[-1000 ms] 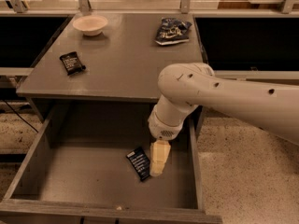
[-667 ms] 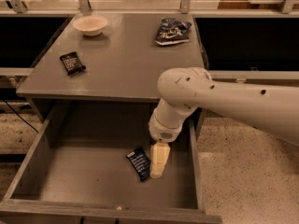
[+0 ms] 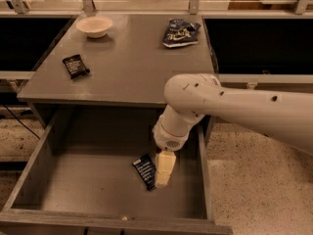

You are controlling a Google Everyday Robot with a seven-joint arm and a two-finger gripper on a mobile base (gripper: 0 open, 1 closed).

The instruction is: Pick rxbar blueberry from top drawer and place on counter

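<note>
Rxbar blueberry, a small flat bar in a navy wrapper (image 3: 145,171), lies on the floor of the open, shallow grey top drawer (image 3: 73,185), below the matte grey counter (image 3: 132,67). The cream gripper (image 3: 161,179) hangs just at its 3 o'clock; whether it is wide or narrow cannot be told

Your gripper (image 3: 164,173) hangs low inside the open drawer (image 3: 88,185), near its right wall. The blue bar (image 3: 145,170) lies flat on the drawer floor at the gripper's 9 o'clock, just beside it; contact unconfirmed. On the counter (image 3: 132,62): bowl (image 3: 95,26) at 11 o'clock, snack bag (image 3: 180,32) at 1, black packet (image 3: 75,65) at 9.
</note>
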